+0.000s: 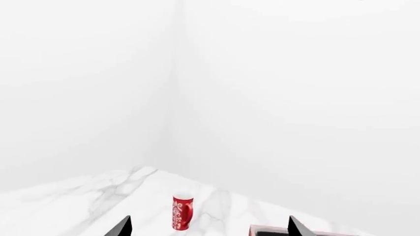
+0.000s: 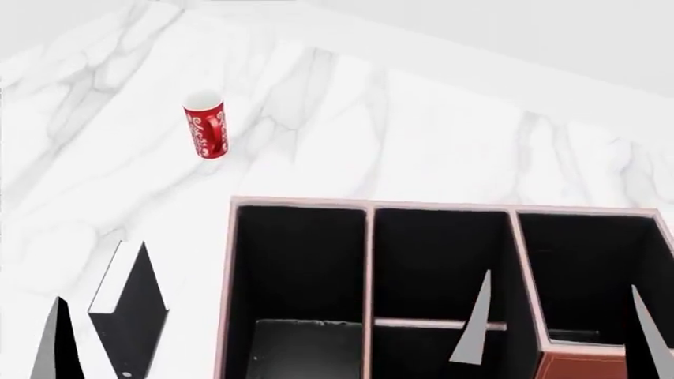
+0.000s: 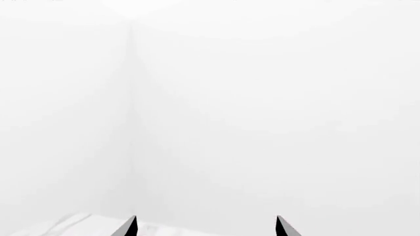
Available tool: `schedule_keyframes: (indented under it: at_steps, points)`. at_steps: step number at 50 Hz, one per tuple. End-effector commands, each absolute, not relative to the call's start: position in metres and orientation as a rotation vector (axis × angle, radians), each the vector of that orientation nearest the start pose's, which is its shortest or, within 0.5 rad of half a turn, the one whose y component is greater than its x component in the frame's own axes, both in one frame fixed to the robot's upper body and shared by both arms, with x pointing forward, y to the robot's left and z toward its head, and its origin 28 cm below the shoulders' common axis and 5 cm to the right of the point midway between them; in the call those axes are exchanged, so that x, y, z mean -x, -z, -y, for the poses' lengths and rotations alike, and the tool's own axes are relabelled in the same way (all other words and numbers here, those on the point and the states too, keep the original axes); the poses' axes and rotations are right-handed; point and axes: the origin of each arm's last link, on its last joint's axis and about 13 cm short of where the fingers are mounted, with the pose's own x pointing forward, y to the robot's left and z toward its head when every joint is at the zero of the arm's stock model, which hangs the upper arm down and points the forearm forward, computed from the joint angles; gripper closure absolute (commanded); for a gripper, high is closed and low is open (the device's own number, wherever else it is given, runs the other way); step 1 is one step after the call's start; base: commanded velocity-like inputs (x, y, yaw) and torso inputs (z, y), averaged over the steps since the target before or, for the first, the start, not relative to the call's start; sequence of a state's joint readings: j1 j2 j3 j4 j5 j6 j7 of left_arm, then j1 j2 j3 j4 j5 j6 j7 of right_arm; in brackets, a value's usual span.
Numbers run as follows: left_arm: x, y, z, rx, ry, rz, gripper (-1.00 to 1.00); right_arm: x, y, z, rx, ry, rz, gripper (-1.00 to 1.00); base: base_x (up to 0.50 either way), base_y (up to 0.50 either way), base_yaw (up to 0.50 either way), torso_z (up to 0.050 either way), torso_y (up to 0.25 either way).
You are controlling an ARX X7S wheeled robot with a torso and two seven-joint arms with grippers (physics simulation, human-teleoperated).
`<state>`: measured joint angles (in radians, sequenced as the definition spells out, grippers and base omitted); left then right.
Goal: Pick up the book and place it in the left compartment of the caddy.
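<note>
The book (image 2: pixel 129 316) stands on the counter (image 2: pixel 421 134) just left of the caddy (image 2: pixel 227 300) — probably stiff, fairly heavy and slick-covered, best pinched across its covers — while the left end effector (image 2: pixel 100 335) and right end effector (image 2: pixel 558 324) both hang with fingers apart, empty.

Book (image 2: pixel 129 316): black hardcover w/ white page edge, small white dot low on spine, standing upright on marble just left of caddy (image 2: pixel 230 284), apart from it. Caddy: pink-rimmed, black-lined, 4 bays, reddish-brown wall at right front. Left compartment (image 2: pixel 300 268): large, undivided, at caddy's book-side end.
</note>
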<state>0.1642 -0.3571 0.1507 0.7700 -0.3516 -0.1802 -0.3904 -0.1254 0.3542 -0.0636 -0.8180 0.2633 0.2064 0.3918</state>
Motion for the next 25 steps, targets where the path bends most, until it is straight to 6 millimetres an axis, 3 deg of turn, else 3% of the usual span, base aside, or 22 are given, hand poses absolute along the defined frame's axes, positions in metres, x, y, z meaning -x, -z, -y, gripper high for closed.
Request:
schedule_keyframes:
  at_steps: [1,25]
  points:
    - [-0.1529,-0.127,-0.2116,0.116,0.013,0.309,-1.0,-0.1587,-0.145,0.1174,-0.014,0.09,0.437,-1.0,0.0,0.0,0.0,0.05,0.0]
    - [-0.1531,-0.123,-0.211,0.096,0.022,0.304,-1.0,-0.1581,-0.1459,0.1174,-0.011,0.09,0.438,-1.0,0.0,0.0,0.0,0.05,-0.018]
